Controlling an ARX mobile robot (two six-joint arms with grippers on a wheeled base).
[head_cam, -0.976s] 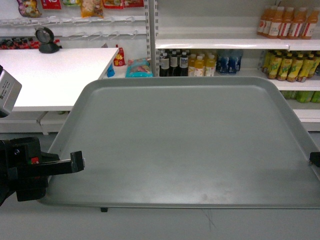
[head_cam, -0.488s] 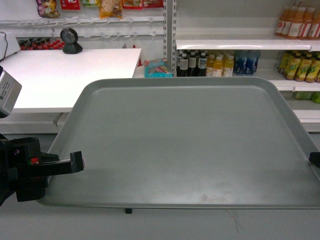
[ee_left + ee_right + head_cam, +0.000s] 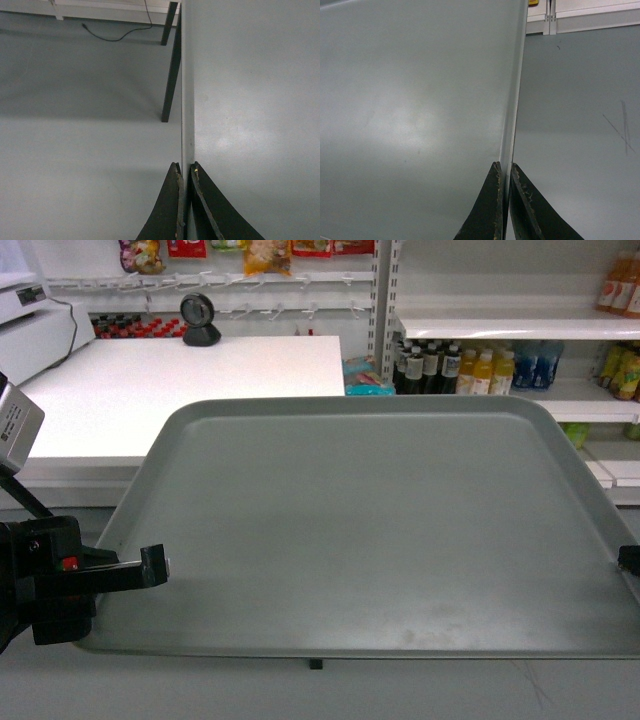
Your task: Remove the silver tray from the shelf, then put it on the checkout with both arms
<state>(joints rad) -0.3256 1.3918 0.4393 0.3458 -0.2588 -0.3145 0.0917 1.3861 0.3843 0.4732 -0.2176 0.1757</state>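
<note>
The silver tray [image 3: 370, 520] fills the head view, held level in the air above the grey floor. My left gripper [image 3: 155, 562] is shut on its left rim, and the left wrist view shows that rim [image 3: 188, 100] pinched between the black fingers [image 3: 172, 200]. At the far right edge my right gripper [image 3: 628, 558] is shut on the right rim [image 3: 516, 90], its fingers [image 3: 492, 200] clamped on both sides. The checkout [image 3: 170, 390] is the white counter at the upper left, beyond the tray. The shelf [image 3: 500, 328] with drinks stands at the upper right.
A white cash register [image 3: 35, 325] and a black round stand [image 3: 200, 320] sit on the counter. Bottles [image 3: 440, 365] line the shelves behind. A black table leg [image 3: 172, 70] and a cable [image 3: 115, 35] show on the floor under the tray.
The background has slid to the right in the head view: the counter now lies more in front and the drink shelves sit further right. The tray and both grips look unchanged.
</note>
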